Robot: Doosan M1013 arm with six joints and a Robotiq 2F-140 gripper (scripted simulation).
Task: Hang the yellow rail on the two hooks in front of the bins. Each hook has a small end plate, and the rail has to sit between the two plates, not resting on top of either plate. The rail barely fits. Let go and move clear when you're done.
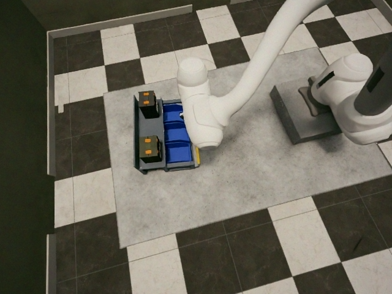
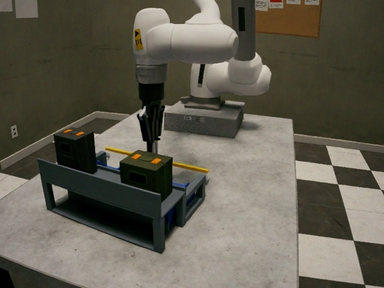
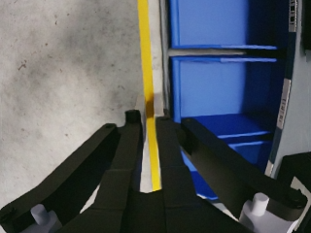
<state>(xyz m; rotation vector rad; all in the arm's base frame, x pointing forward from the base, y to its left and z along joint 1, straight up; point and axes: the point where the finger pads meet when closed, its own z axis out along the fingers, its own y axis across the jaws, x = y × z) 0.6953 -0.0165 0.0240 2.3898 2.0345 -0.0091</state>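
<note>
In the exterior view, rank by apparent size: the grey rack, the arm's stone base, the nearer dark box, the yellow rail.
1. Grey rack, largest.
2. Stone base, though it stands farther from the camera, so its true size is unsure.
3. Nearer dark box.
4. Yellow rail, long but thinnest, partly hidden, held in the gripper.
</note>
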